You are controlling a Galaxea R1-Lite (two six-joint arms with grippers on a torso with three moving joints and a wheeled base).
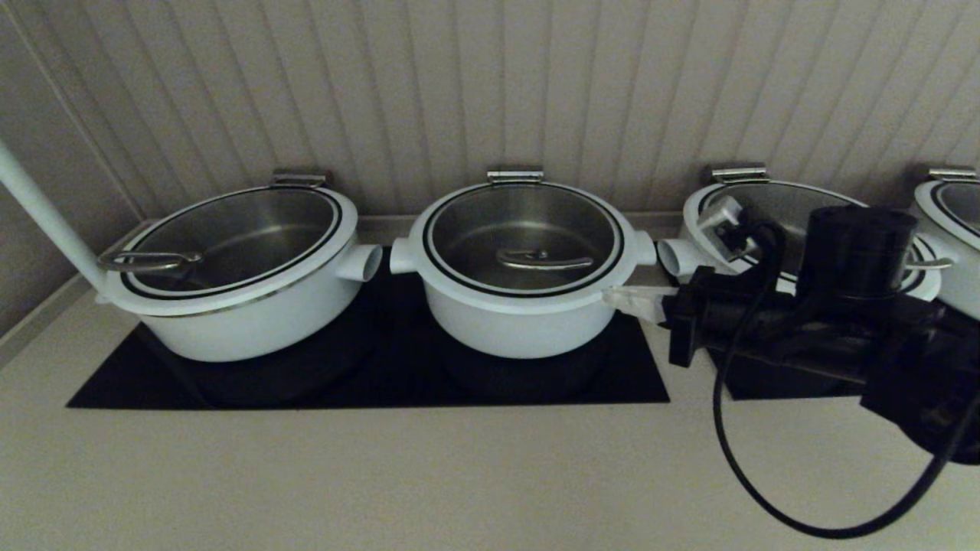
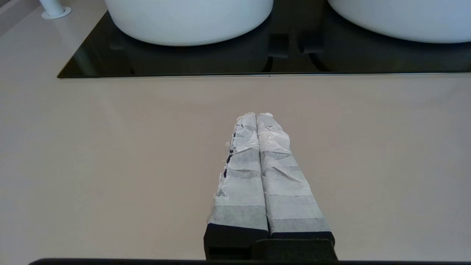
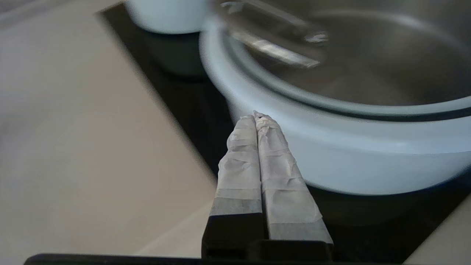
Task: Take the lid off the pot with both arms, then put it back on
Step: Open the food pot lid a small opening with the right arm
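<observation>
On the black cooktop panel (image 1: 367, 383) set into the beige worktop (image 1: 383, 474), the pot (image 1: 521, 321) stands in the middle of the row, with the lid (image 1: 524, 237) seated flat on it. The lid's curved steel handle (image 1: 545, 260) runs left to right across its centre, and the pot's stub handles point out to either side. Only the head view shows the lid whole. The left end effector (image 2: 256, 115) appears only in the left wrist view: its white-wrapped fingers are pressed together, holding nothing, above bare worktop short of the panel's front edge. The right end effector (image 3: 254, 116), likewise pressed together and empty, has its tip by the pot's wall just under the rim on the right; whether it touches is unclear.
</observation>
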